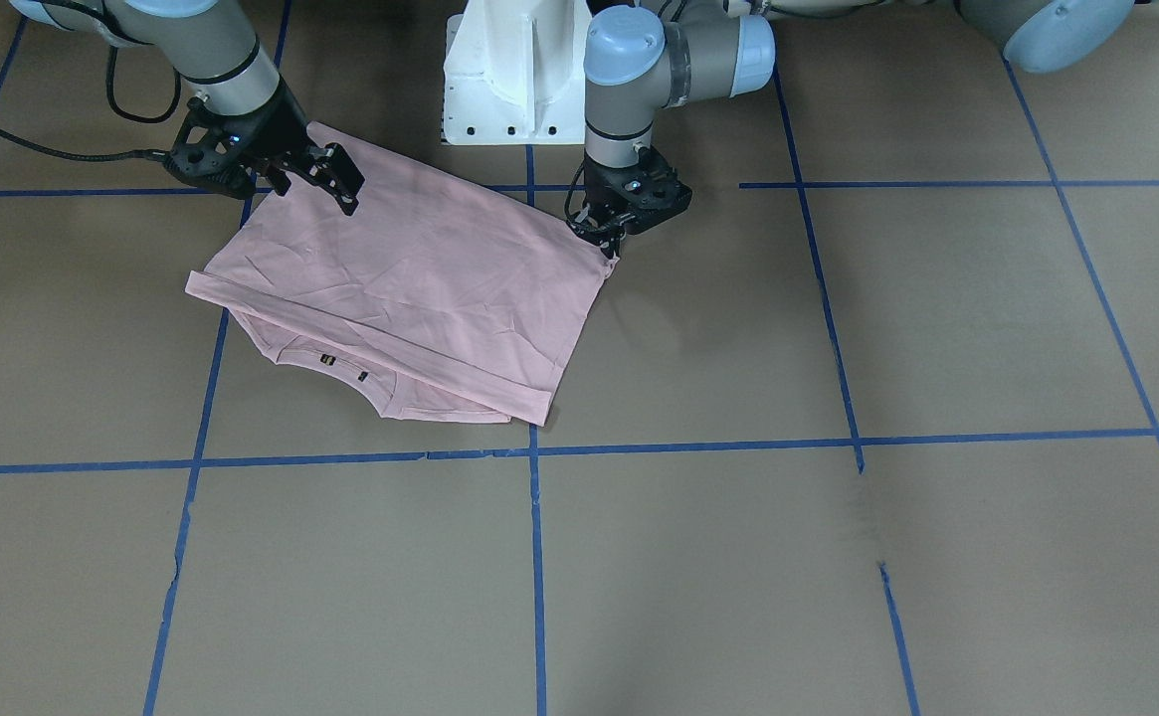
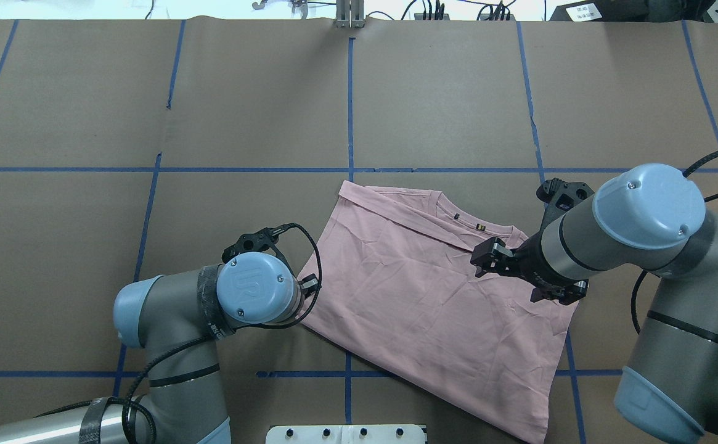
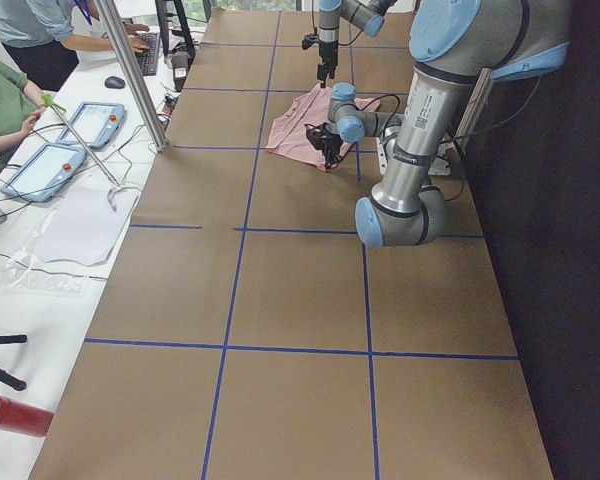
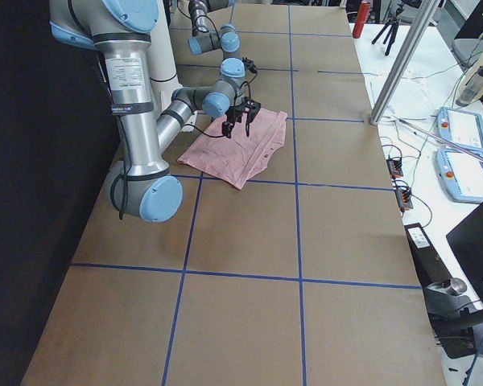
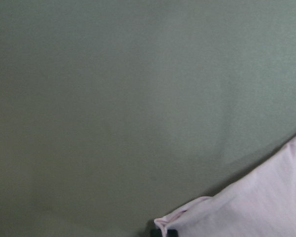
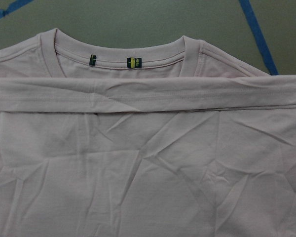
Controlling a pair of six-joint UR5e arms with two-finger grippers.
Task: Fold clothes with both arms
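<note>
Two grippers, one shirt. It lies folded in half on the table, on the near side by my base, a bit right of centre.

Left: my left gripper is low at the shirt's left fold corner, tips touching cloth. The wrist view shows that corner right against a fingertip, and the jaws are clamped on it. It is probably there to drag the corner and turn the shirt.

Middle: the plain reverse is up and the print is hidden. The hem lies across just short of the collar, so the collar shows on the far side.

Right: my right gripper hovers over the shirt near the hem, jaws apart, holding nothing. It looks placed to take the right edge.

Judgement: the half-fold is laid and the next fold is not yet done. The loose hem may shift if the corner drags.
</note>
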